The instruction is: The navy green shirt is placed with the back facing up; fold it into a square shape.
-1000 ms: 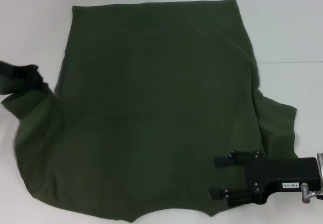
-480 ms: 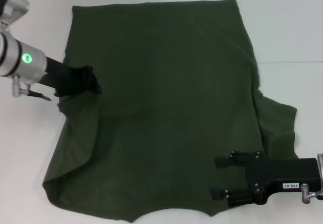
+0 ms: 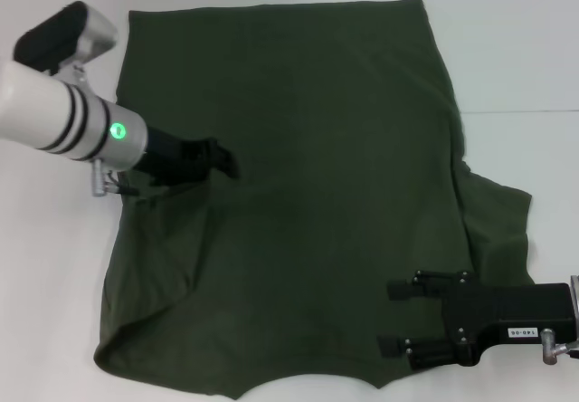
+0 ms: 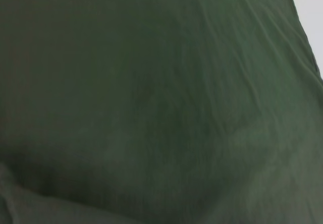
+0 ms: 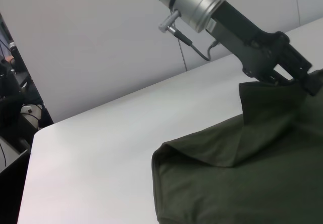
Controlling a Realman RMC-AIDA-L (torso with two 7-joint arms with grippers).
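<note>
Sleeve carried inward over the shirt

Left gripper (image 3: 217, 159), jaws opening to release the left sleeve of the large dark olive-green knit shirt (image 3: 317, 148), has moved further right over the shirt's back since half a second ago. Right gripper (image 3: 398, 316), jaws spread, stays at the near right corner. Bare white table (image 3: 525, 49) surrounds the cloth's edges.

I work in what looks like a lab or robot test room: a bare white tabletop (image 5: 101, 148), plain grey wall panels (image 5: 91, 42), and tangled cables (image 5: 10, 77) at its edge.
</note>
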